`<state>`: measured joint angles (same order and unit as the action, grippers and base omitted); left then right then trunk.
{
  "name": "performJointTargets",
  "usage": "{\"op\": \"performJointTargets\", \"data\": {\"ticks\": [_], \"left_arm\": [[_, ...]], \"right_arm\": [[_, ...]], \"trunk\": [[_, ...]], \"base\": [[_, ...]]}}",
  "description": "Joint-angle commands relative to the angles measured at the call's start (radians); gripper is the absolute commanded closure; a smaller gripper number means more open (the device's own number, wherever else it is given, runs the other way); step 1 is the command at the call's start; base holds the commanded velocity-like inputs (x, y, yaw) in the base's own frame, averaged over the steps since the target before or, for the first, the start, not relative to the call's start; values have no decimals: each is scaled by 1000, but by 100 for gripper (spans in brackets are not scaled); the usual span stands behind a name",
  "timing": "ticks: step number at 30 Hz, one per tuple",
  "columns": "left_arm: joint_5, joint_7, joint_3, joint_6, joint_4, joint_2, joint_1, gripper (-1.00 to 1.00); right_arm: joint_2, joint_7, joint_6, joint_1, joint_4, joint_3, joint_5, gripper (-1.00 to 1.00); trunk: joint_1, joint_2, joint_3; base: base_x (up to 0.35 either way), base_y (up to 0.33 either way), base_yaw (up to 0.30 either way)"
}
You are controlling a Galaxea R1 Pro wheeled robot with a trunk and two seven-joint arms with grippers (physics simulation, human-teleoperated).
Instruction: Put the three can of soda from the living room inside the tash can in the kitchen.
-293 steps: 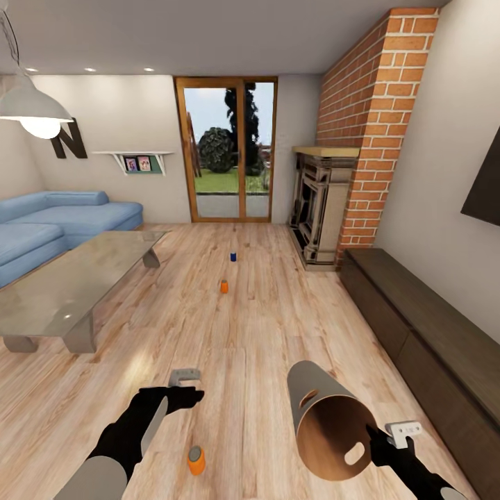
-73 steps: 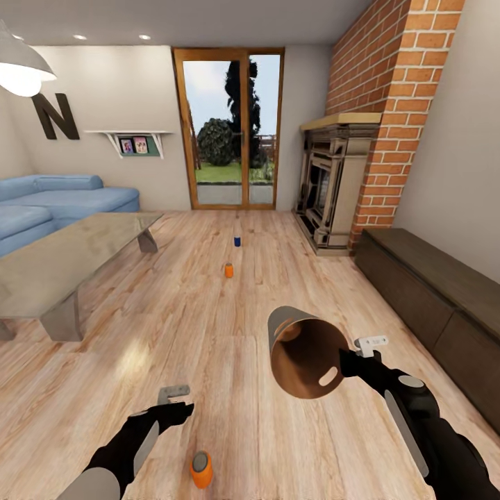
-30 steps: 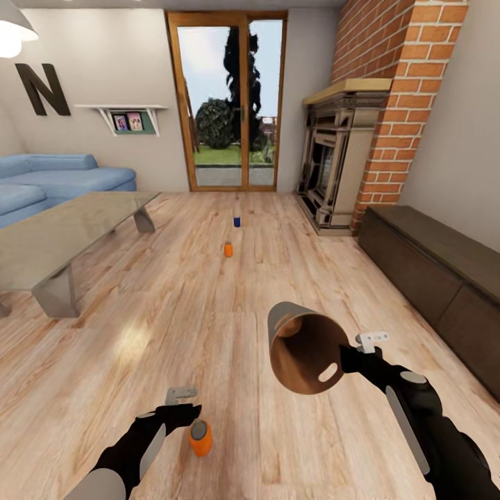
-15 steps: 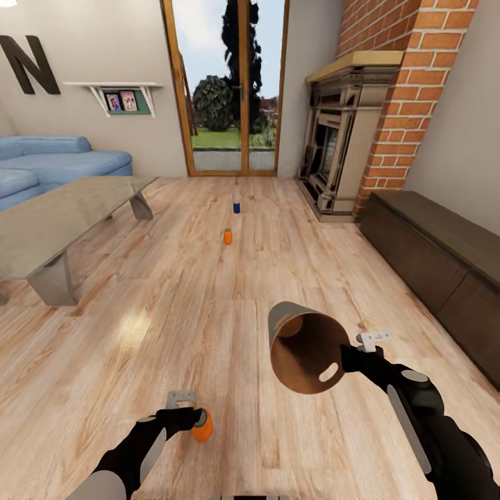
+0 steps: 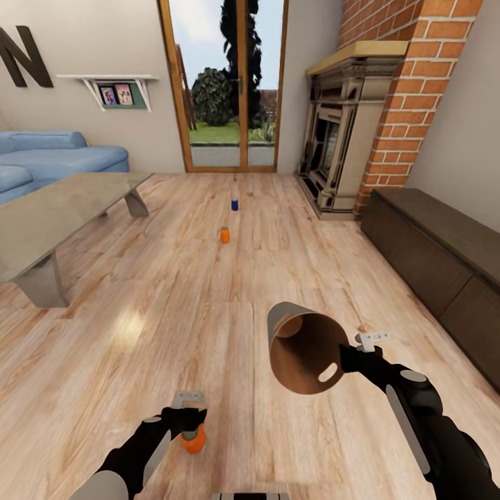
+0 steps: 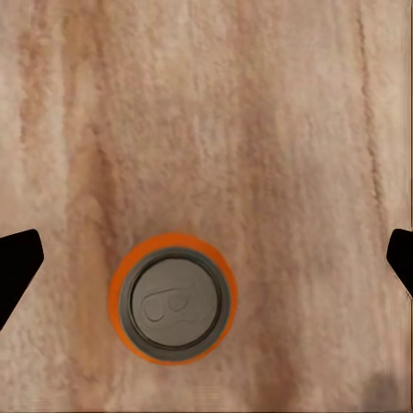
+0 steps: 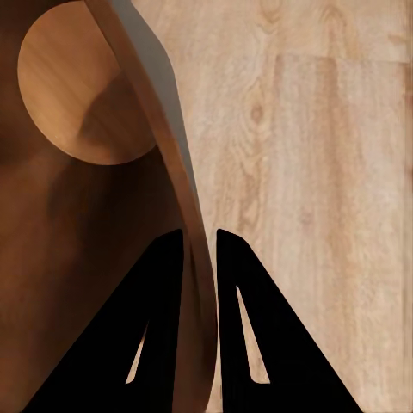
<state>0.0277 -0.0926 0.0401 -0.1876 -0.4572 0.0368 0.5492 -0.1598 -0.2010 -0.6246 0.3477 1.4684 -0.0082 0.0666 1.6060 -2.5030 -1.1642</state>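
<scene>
I hang my left claw [image 5: 189,410], spread wide, over the orange can [image 5: 192,439] at lower left so it can drop straight on, while my right claw [image 7: 200,249] pinches the bin [image 5: 305,347] rim, mouth tipped towards me.

The left end effector [image 5: 189,417] covers the upper part of the nearest orange can [image 5: 192,441] in the head view. The far orange can [image 5: 225,235] and blue can [image 5: 235,204] are too small to read any markings. The picture's edge cuts off the sofa [image 5: 48,161], the low table [image 5: 55,215] and the right forearm [image 5: 444,451].
</scene>
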Motion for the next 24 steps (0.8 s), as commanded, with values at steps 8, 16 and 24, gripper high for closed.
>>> {"op": "performJointTargets", "data": {"ticks": [8, 16, 24], "left_arm": [[3, 0, 3, 1, 0, 0, 0, -100], [4, 1, 3, 1, 0, 0, 0, -100], [6, 1, 2, 0, 0, 0, 0, -100]], "right_arm": [[1, -5, -1, 1, 1, 2, 16, 100], [1, -5, -1, 1, 1, 3, 16, 100], [2, -5, -1, 1, 1, 5, 16, 100]], "trunk": [[0, 0, -1], [0, 0, -1], [0, 0, -1]], "base": [[29, -21, 0], [1, -1, 0], [0, 0, 0]]}}
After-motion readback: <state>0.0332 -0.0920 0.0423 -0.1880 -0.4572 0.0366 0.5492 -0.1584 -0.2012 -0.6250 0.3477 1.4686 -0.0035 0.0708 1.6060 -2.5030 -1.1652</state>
